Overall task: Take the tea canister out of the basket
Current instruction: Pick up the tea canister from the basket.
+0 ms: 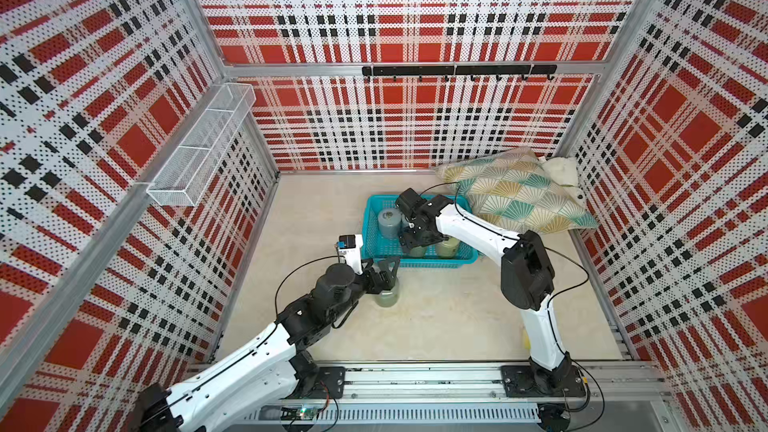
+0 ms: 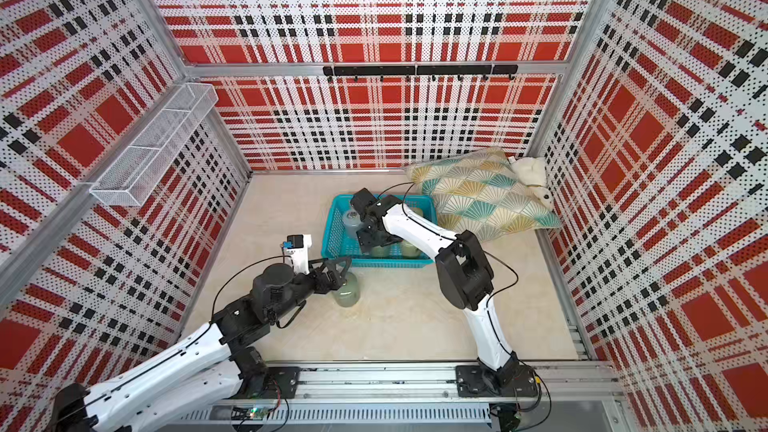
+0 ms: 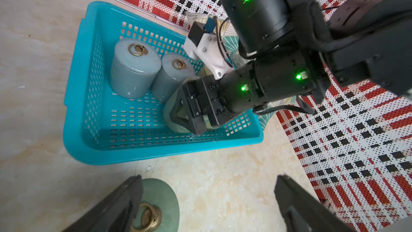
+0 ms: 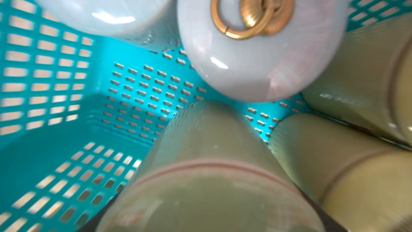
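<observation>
Left wrist view, big to small. Turquoise basket [image 3: 156, 152] sits on the table with the right arm reaching down into it. Patterned pillow [image 1: 519, 197] lies well behind the jaws and is no issue.

Two grey canisters [image 3: 133, 72] stand just beyond the jaws. Two more green canisters [image 4: 334, 175] are just beside them, maybe touching the held one, can't tell.

Pale green tea canister [image 4: 207, 148] is upright and not yet lifted out of the basket. Right gripper [image 3: 185, 119] has its jaws closed around the canister's top.

- **Neighbours:** the lift could drag or tip one, or a jaw could catch one.
- **Grip:** the glaze looks slick and the grip is high. If it is only on the lid, the lid may come off and the body stay behind.
- **Basket:** a low exit could clip the basket wall close by the jaws and pull the light basket along.

Left gripper [image 3: 207, 179] is wide open and empty, hovering over another green canister [image 3: 165, 197] on the table outside the basket, by one finger. Carrying out that way could hit the left gripper or that canister. Brass ring [image 3: 147, 217] on its lid lies flat.
</observation>
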You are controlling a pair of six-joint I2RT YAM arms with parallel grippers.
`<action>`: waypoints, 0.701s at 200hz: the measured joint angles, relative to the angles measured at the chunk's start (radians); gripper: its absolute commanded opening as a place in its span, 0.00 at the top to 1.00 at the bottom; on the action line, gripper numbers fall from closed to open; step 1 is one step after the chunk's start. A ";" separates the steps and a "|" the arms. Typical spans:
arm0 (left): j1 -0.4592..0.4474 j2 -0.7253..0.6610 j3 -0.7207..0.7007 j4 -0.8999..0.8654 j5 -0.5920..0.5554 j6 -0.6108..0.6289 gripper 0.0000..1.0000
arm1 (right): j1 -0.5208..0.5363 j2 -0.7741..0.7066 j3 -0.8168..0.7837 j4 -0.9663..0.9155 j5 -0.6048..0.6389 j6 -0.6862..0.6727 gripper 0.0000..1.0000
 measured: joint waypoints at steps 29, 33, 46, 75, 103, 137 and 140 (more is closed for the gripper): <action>-0.006 -0.018 -0.001 -0.001 0.001 0.000 0.00 | 0.015 -0.066 0.000 -0.038 0.012 -0.003 0.38; -0.008 -0.021 -0.001 -0.001 0.001 -0.001 0.00 | 0.018 -0.076 0.000 -0.044 0.014 -0.003 0.38; -0.011 -0.031 -0.001 -0.005 0.000 -0.002 0.00 | 0.028 -0.107 0.000 -0.061 0.021 -0.003 0.38; -0.014 -0.061 -0.015 -0.016 -0.003 -0.008 0.00 | 0.067 -0.174 -0.002 -0.103 0.034 0.001 0.37; -0.015 -0.090 -0.034 -0.032 0.000 -0.013 0.00 | 0.134 -0.229 -0.032 -0.130 0.054 0.018 0.38; -0.018 -0.125 -0.035 -0.045 0.001 -0.016 0.01 | 0.206 -0.290 -0.108 -0.147 0.050 0.051 0.38; -0.018 -0.128 -0.035 -0.047 0.001 -0.017 0.00 | 0.211 -0.294 -0.114 -0.148 0.049 0.054 0.38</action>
